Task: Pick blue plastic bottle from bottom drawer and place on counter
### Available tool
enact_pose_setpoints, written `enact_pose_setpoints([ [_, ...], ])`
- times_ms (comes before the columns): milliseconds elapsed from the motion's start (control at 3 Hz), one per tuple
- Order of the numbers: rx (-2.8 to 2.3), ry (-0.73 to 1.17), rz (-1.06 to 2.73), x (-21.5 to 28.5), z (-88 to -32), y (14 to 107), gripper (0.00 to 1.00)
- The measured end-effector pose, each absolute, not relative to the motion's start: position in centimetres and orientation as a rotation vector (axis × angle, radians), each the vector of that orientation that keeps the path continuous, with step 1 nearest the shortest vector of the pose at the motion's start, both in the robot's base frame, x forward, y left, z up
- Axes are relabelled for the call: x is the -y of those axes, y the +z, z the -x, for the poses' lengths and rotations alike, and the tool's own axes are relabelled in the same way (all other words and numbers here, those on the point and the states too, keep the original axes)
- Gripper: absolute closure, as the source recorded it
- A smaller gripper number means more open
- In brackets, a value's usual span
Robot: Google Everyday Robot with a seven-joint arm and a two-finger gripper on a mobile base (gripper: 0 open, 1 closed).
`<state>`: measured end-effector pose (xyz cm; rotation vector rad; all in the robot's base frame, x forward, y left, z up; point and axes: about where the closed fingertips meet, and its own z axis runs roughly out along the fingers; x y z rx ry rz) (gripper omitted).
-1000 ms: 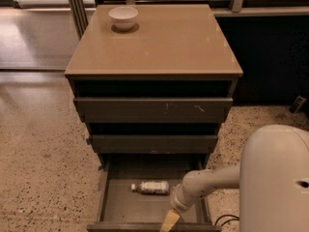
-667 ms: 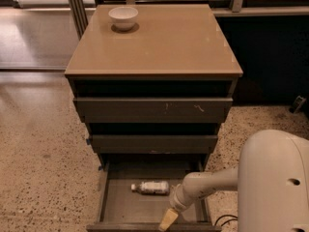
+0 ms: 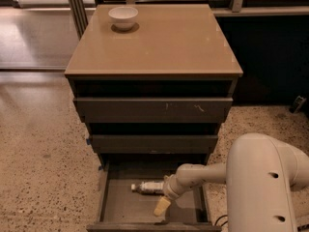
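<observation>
The blue plastic bottle (image 3: 147, 187) looks clear, with a white cap at its left end and a white label. It lies on its side in the pulled-out bottom drawer (image 3: 121, 206). My gripper (image 3: 162, 207) reaches down into the drawer from the right, just right of and in front of the bottle, with one yellowish finger showing. It holds nothing that I can see. The tan counter (image 3: 164, 42) tops the cabinet above.
A white bowl (image 3: 123, 17) stands at the back left of the counter. The two upper drawers (image 3: 152, 110) are slightly pulled out above the bottom one. My white arm (image 3: 263, 182) fills the lower right. Speckled floor surrounds the cabinet.
My gripper and forearm have shifted slightly left toward the bottle inside the drawer. The bottle has not moved.
</observation>
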<state>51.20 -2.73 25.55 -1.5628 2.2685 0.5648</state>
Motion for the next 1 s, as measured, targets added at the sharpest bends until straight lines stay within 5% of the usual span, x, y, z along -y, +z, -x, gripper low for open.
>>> enact_pose_setpoints([
  [1000, -2.259, 0.577, 1.481, -1.9, -55.2, 16.5, 0.00],
])
